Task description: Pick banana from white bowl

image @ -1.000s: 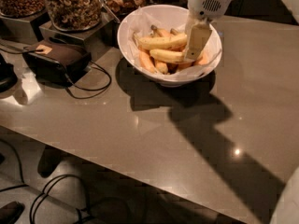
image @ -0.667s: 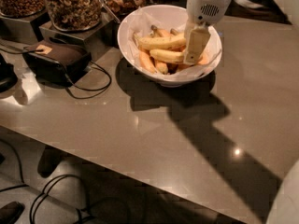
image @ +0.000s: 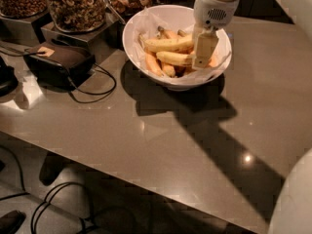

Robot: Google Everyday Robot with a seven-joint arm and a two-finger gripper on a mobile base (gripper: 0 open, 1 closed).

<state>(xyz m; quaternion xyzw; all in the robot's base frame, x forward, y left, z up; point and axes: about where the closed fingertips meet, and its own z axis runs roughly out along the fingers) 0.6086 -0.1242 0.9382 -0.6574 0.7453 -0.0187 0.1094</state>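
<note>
The white bowl (image: pixel 146 43) stands at the back of the grey counter, lined with crinkled white paper. In it lie two large yellow bananas, one upper (image: pixel 165 44) and one lower (image: pixel 173 58), with smaller orange-tinted bananas (image: pixel 153 64) beside them. My gripper (image: pixel 202 57) hangs from the white arm down into the right side of the bowl, its pale finger at the right ends of the large bananas.
Glass jars of nuts (image: pixel 78 4) stand on metal stands at the back left. A dark box (image: pixel 61 60) with a tag and a black cable (image: pixel 92 94) lie left of the bowl. The counter's front edge runs diagonally, with floor cables below.
The gripper has barely shifted within the right side of the bowl. The bananas lie as before.
</note>
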